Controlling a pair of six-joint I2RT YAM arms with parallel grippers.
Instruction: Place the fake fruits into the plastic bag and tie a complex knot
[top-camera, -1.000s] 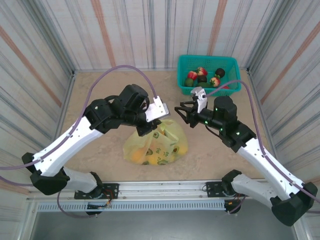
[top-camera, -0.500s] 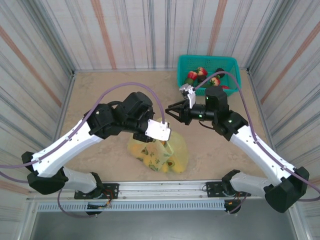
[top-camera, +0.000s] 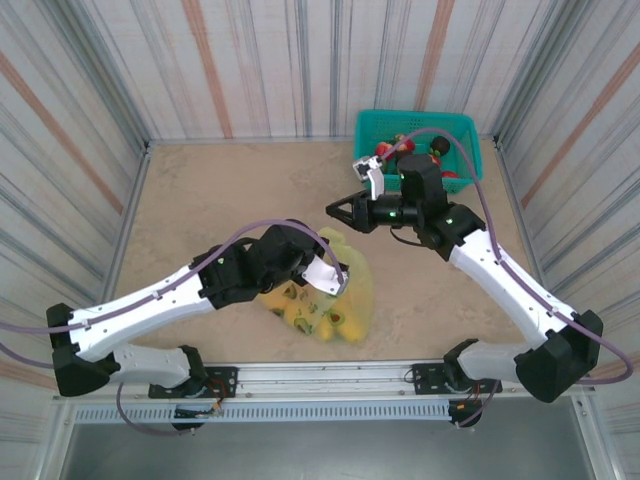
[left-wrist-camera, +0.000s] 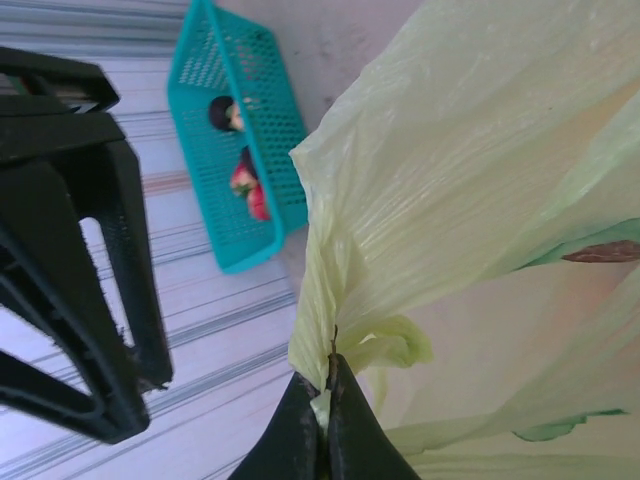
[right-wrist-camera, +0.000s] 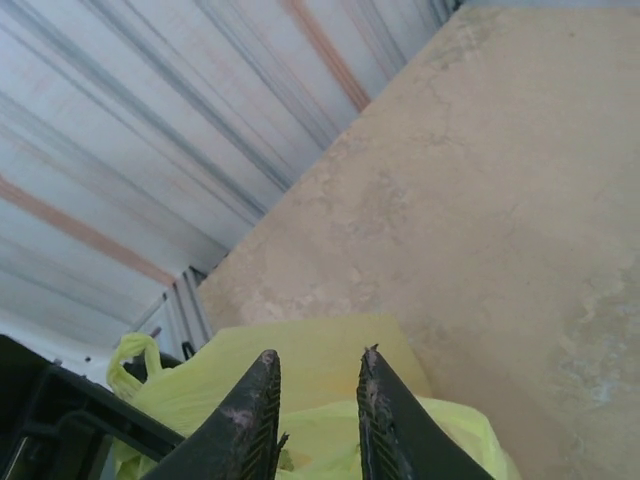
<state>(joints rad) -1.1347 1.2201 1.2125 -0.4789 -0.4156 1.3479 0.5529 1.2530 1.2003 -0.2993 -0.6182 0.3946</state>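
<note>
Left wrist view is showing the left arm's fingers (left-wrist-camera: 298, 430) pinching shut on a thin fold of the plastic bag (left-wrist-camera: 480, 170), which is slumping on the near middle of the bench (top-camera: 200, 200) with the fake fruits (top-camera: 302, 314) weighing it down. The right arm's fingers (right-wrist-camera: 245, 420) are hovering slightly apart and empty, just on its far side. The film is looking limp, slippery and easy to tear, so the bunched handle strips seem the safest hold.

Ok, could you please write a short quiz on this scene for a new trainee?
1. True or false: the left tool is shut on the plastic bag.
2. Where does the teal basket stand? A) in the far right corner B) under the bag C) between the arm bases
3. Fill in: the right tool holds ____.
Key: 1 true; 2 A; 3 nothing.
</note>
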